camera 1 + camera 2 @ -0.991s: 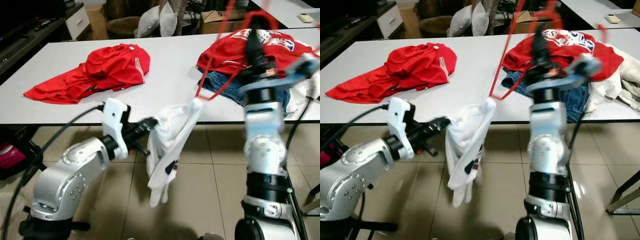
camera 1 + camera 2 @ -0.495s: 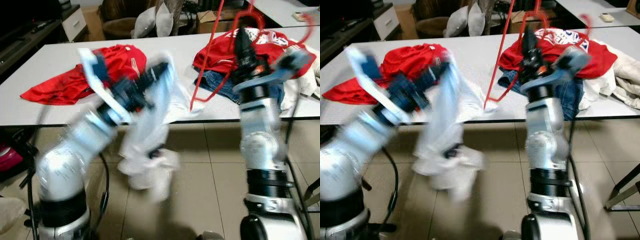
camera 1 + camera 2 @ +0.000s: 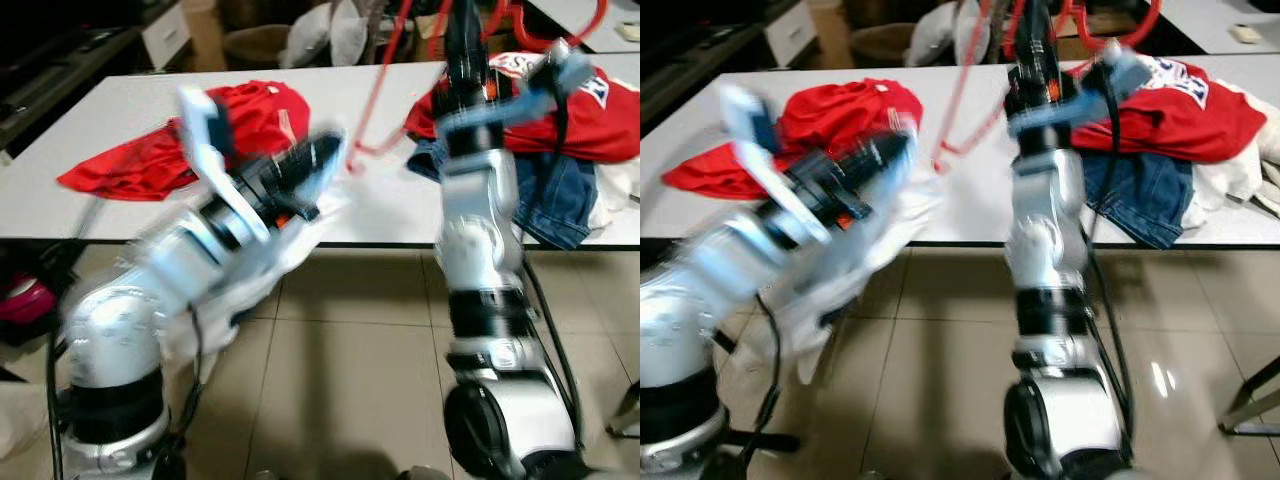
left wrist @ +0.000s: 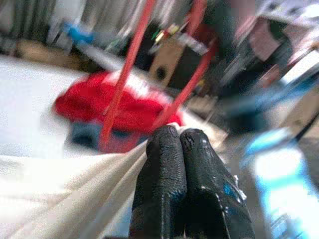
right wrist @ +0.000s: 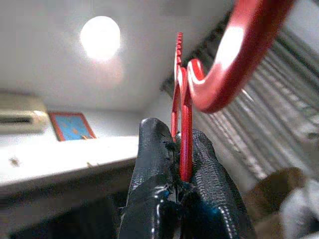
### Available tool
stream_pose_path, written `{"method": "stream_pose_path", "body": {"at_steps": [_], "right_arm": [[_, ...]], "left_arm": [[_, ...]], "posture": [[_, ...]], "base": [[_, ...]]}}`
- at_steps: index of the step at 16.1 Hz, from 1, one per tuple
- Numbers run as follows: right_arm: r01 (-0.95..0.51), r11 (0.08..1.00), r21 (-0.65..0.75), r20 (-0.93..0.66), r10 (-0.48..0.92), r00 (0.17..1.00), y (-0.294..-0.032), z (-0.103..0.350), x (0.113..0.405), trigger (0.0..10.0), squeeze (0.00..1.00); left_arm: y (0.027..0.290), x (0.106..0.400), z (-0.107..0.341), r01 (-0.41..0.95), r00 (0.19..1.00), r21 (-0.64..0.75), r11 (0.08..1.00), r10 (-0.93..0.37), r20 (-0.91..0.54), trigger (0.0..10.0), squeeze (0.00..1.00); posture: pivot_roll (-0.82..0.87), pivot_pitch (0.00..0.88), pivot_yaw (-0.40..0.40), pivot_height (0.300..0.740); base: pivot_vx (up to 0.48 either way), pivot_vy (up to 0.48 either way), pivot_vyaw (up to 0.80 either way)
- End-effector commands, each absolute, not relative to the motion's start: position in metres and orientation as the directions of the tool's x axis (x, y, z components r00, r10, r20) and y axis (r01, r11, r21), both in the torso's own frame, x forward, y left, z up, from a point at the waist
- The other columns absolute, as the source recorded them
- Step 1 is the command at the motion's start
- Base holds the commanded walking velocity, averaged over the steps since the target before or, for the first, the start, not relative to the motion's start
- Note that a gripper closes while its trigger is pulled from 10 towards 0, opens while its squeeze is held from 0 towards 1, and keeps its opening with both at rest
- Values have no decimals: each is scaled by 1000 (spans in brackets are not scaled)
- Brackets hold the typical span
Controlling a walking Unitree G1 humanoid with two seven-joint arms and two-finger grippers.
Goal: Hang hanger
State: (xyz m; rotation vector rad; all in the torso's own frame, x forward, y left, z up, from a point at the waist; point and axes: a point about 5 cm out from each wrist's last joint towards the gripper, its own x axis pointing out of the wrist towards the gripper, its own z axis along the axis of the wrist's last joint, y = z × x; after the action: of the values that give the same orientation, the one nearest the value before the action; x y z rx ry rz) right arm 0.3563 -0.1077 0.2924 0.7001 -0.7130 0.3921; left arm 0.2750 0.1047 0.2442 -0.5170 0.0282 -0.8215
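Two tools share the load: the right tool [image 5: 182,149] pinches the red hanger [image 3: 375,90] high above the bench [image 3: 100,110], while the left tool [image 4: 179,144] clamps the white garment [image 4: 55,199], presumably to dress it.

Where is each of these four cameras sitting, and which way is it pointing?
Left eye view: on the head, looking down at the white table, both silver arms rising.
Right eye view: beside it, same scene, red shirt and clothes pile.
Left wrist view: along the left gripper, fingers shut on the white garment.
Right wrist view: along the right gripper, up at the ceiling, fingers shut on the red hanger.
Shared: the hanger shows in all four.
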Motion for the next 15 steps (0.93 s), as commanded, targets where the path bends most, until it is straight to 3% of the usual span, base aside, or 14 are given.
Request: {"method": "stream_pose_path", "body": {"at_steps": [1, 5, 7, 8, 10, 11, 15], "right_arm": [[-559, 679, 477, 719, 65, 692, -108, 297, 361, 10000, 0], [-545, 655, 523, 722, -1, 692, -110, 307, 376, 10000, 0], [-539, 657, 527, 718, -5, 696, -112, 309, 379, 10000, 0], [-463, 764, 449, 677, 48, 735, -122, 303, 380, 10000, 0], [-369, 863, 346, 590, 106, 801, -137, 284, 375, 10000, 0], [-341, 893, 294, 543, 138, 829, -148, 269, 364, 10000, 0], [-293, 943, 157, 341, 226, 913, -164, 222, 316, 10000, 0]], "left_arm": [[100, 277, 241, 685, 689, -448, 575, -711, 142, 10000, 0], [65, 268, 242, 754, 580, -470, 458, -800, 150, 10000, 0], [62, 267, 242, 763, 571, -460, 454, -807, 151, 10000, 0], [86, 274, 237, 707, 666, -419, 569, -735, 125, 10000, 0], [111, 272, 221, 665, 723, -286, 690, -691, 12, 10000, 0], [124, 270, 211, 635, 751, -214, 742, -658, -50, 10000, 0], [146, 276, 200, 466, 879, -103, 879, -473, -54, 10000, 0]], "posture": [[-92, 0, 118, 740], [-73, 0, 128, 740], [-73, 0, 133, 740], [-88, 0, 135, 740], [-106, 0, 135, 740], [-120, 0, 134, 740], [-168, 0, 135, 740]], "base": [[0, 0, 0], [0, 0, 0], [0, 0, 0], [0, 0, 0], [0, 0, 0], [0, 0, 0], [0, 0, 0]]}}
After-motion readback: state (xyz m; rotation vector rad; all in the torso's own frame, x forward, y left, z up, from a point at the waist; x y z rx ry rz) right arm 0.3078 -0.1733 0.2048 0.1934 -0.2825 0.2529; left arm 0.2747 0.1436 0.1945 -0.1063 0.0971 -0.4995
